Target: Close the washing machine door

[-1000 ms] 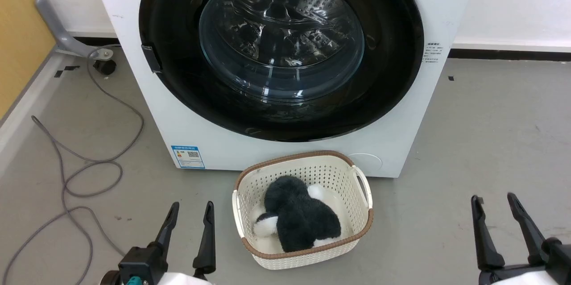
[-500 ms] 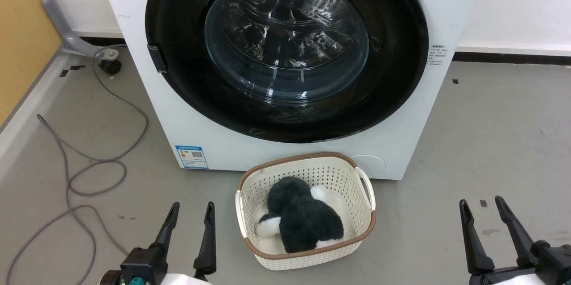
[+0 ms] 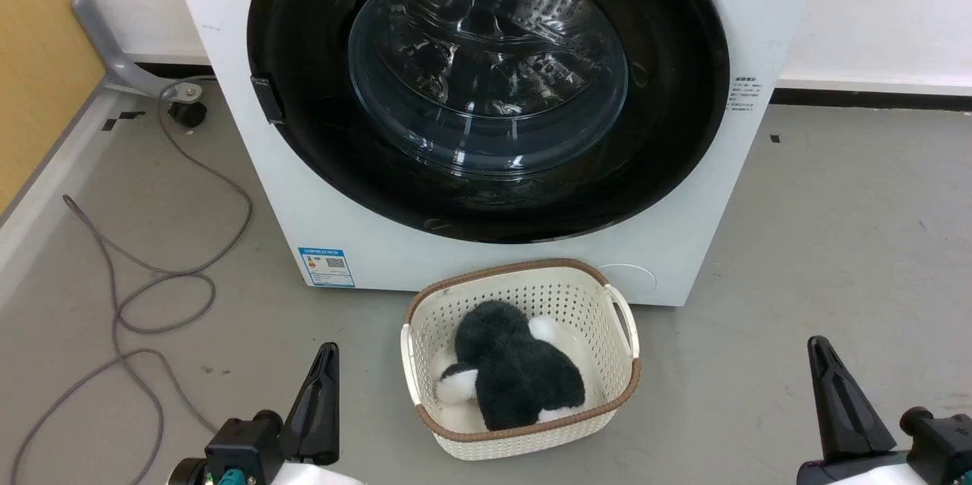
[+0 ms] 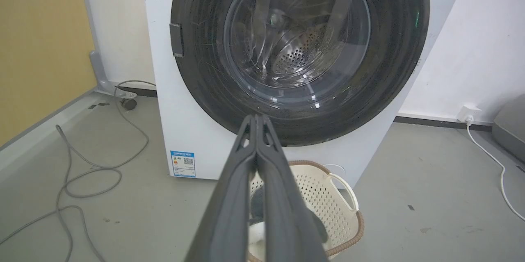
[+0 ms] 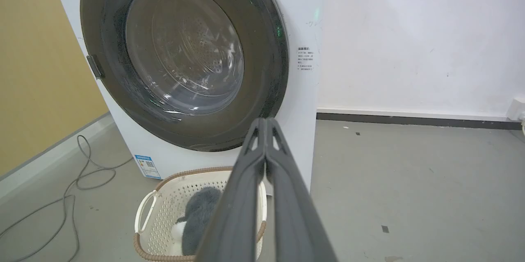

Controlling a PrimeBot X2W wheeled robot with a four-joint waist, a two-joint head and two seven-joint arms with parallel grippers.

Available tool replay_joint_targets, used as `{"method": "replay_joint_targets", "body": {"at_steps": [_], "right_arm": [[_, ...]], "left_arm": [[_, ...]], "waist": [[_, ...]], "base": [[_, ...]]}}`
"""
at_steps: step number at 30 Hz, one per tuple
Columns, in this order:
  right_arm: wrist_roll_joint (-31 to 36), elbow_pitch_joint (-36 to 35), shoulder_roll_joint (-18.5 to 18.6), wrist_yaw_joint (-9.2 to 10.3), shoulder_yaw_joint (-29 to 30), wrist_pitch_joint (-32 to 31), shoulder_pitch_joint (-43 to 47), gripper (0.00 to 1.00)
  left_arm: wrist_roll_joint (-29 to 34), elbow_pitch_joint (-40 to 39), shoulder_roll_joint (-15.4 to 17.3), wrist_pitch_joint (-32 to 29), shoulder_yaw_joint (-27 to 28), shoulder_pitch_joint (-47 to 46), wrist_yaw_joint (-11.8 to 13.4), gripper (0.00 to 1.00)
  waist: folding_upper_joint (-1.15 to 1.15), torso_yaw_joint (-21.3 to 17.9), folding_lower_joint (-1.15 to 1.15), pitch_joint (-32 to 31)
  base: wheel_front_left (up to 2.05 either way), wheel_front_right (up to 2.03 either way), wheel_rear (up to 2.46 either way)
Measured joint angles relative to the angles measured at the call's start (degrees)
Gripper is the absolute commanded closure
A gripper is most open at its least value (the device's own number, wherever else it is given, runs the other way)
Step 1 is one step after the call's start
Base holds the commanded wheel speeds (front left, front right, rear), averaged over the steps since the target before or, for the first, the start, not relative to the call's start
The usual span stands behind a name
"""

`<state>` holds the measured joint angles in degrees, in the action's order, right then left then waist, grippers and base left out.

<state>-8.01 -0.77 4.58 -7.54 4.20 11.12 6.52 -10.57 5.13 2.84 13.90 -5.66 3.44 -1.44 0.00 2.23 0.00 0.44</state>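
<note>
Both arms are held low at the near edge of the scene. The left gripper (image 3: 326,352) is at the near left and the right gripper (image 3: 820,344) at the near right, and each points its fingers toward the far side, clear of all objects. The floor (image 3: 820,227) is plain grey. A white wall (image 3: 873,7) stands at the far side, with a yellow panel (image 3: 30,52) on the left. A grey cable (image 3: 152,288) lies looped on the floor to the left. The washing machine (image 3: 364,257) stands against the far wall and carries a blue label (image 3: 326,266) at its lower left. The washing machine door (image 3: 486,83) covers the opening and sits flat against the machine front. A small dark tab (image 3: 266,99) marks its left rim. A cream basket (image 3: 524,284) stands on the floor just in front of the machine, between the two grippers, and contains a black-and-white plush toy (image 3: 516,371). In the left wrist view, the left gripper's fingers are pressed together along their length, with nothing between them. In the right wrist view, the right gripper's fingers likewise meet at the tips and hold nothing. Neither gripper touches the door, the machine or the basket.
</note>
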Motion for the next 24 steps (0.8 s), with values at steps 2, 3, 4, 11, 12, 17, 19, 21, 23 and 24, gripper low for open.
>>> {"method": "replay_joint_targets", "body": {"at_steps": [2, 3, 4, 11, 12, 17, 19, 21, 23, 24], "right_arm": [[0.07, 0.00, -0.01, 0.00, -0.07, -0.22, -0.02, 1.00], [0.08, 0.00, -0.01, 0.00, -0.10, -0.31, -0.03, 1.00], [0.09, 0.01, -0.01, 0.00, -0.13, -0.44, -0.04, 1.00], [0.54, 0.03, -0.05, 0.00, -0.41, -1.03, -0.20, 1.00], [0.66, 0.03, -0.05, 0.00, -0.45, -1.05, -0.23, 1.00], [1.01, 0.05, -0.09, 0.00, -0.64, -1.53, -0.27, 1.00], [1.02, 0.05, -0.10, 0.00, -0.69, -1.80, -0.34, 1.00], [1.11, 0.07, -0.12, 0.00, -0.75, -1.97, -0.46, 1.00], [1.29, 0.08, -0.13, 0.00, -0.82, -2.02, -0.69, 1.00], [1.40, 0.08, -0.13, 0.00, -0.83, -2.03, -0.76, 1.00]], "left_arm": [[0.19, -0.03, 0.00, -0.29, 0.11, 0.00, 0.01, 1.00], [0.40, -0.05, 0.00, -0.34, 0.18, 0.00, 0.01, 1.00], [0.42, -0.08, 0.00, -0.37, 0.21, 0.00, 0.01, 1.00], [0.99, -0.40, 0.00, -1.30, 0.56, -0.01, 0.01, 1.00], [1.01, -0.43, 0.00, -1.34, 0.59, -0.01, 0.01, 1.00], [1.43, -0.68, 0.00, -1.87, 0.77, -0.02, 0.01, 1.00], [1.54, -0.77, 0.00, -2.26, 0.87, -0.04, 0.02, 1.00], [1.88, -0.85, 0.00, -2.36, 0.94, -0.09, 0.03, 1.00], [1.99, -0.94, 0.00, -2.56, 1.04, -0.18, 0.11, 1.00], [2.02, -0.99, 0.00, -2.82, 1.08, -0.19, 0.22, 1.00]], "waist": [[0.00, -0.04, 0.00, -0.01], [0.00, -0.06, 0.00, -0.01], [0.00, -0.08, 0.00, -0.01], [0.00, -0.21, 0.00, -0.04], [0.00, -0.23, 0.00, -0.04], [0.00, -0.33, 0.00, -0.06], [0.00, -0.37, 0.00, -0.07], [0.00, -0.40, 0.00, -0.08], [0.00, -0.44, 0.01, -0.08], [0.00, -0.46, 0.00, -0.09]], "base": [[0.00, 0.00, 0.00], [0.00, 0.00, 0.00], [0.00, 0.00, 0.00], [0.00, 0.00, 0.00], [0.00, 0.00, 0.00], [0.00, 0.00, 0.00], [0.00, 0.00, 0.00], [0.00, 0.00, 0.00], [0.00, 0.00, 0.00], [0.00, 0.00, 0.00]]}}
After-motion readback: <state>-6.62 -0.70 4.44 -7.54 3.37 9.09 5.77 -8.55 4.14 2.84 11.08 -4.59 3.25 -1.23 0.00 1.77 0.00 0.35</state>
